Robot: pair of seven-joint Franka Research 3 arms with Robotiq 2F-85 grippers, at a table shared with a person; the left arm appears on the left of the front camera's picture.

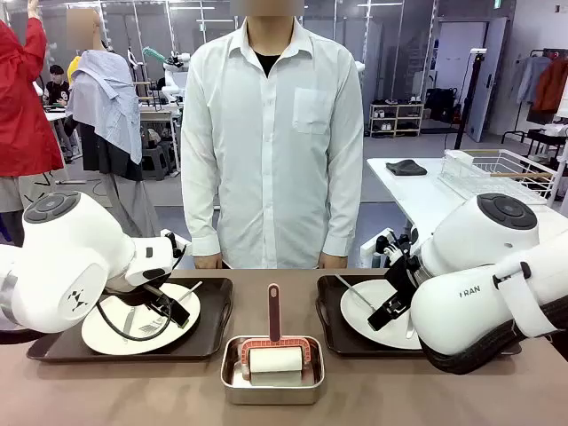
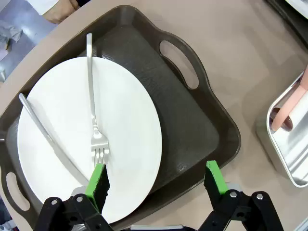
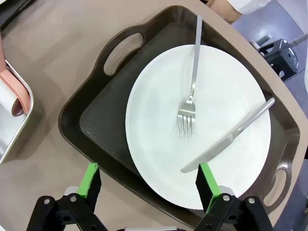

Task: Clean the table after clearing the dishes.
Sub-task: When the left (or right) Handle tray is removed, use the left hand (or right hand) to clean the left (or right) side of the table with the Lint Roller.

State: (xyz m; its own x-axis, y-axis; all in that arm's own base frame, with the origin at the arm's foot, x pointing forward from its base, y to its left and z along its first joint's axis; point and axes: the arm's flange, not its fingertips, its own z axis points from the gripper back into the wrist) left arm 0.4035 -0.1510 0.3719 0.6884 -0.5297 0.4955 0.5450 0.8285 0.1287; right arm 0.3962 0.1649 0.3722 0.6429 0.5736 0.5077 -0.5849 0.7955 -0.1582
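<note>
**Both dishes on their trays, both claws spread over them**

The plain taupe-brown counter (image 1: 426, 399) carries two dark brown rectangular handled trays. The left tray (image 2: 192, 125) holds the left round white plate (image 2: 125, 125), with a metal fork (image 2: 92, 106) and a metal knife (image 2: 48, 137) lying on it. The right tray (image 3: 96, 120) holds the right round white plate (image 3: 159, 110), with its own fork (image 3: 191, 91) and knife (image 3: 231, 137).

The left claw (image 2: 156, 175) is spread and holds nothing. One green pad is over the plate by the fork's tines, the other over the tray's rim. The right claw (image 3: 149, 178) is also spread and empty, with one pad beside the tray's edge and the other near the knife's tip.

Between the trays sits a small rectangular steel pan (image 1: 229, 377) holding a pink-handled white roller (image 1: 273, 359). A person in a white shirt (image 1: 271, 151) stands at the far side.
</note>
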